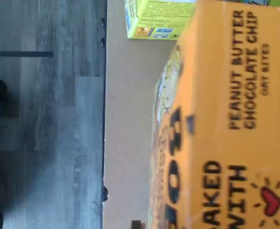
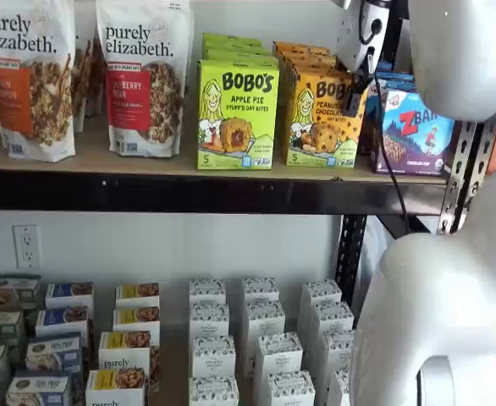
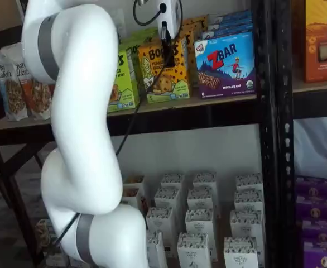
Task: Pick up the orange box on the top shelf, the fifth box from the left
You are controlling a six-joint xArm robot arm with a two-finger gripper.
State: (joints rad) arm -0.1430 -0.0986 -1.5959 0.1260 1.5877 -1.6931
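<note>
**Shelf views: gripper at the orange box, lift not yet shown**

Shelf views both put the white-bodied gripper (image 2: 355,95) with its black fingers at the upper edge of the orange-yellow cardboard Bobo's Peanut Butter Chocolate Chip box (image 2: 320,117), which stands directly beneath it at the front of its row. Only a dark finger tip shows against the box top in either view (image 3: 167,37), so whether the fingers are parted or clamped on the box I cannot tell. The wrist view is filled by that box's printed face (image 1: 226,129) at very close range, with bare tan board beside it.

My reading: the approach is done and the gripper is at grasp height; closing on the box, if not already done, and lifting it clear remain. The box's base appears to rest on the tan wooden top shelf (image 2: 231,165).

Counts on this shelf, outward from the gripper: several orange boxes stacked back in one row, exact number unclear; one blue-purple Z Bar box (image 2: 416,128) fronting its row just beside on one side; one lime-green Apple Pie box (image 2: 237,114) fronting its row on the other; beyond that, two granola pouches (image 2: 142,76) in front.
</note>
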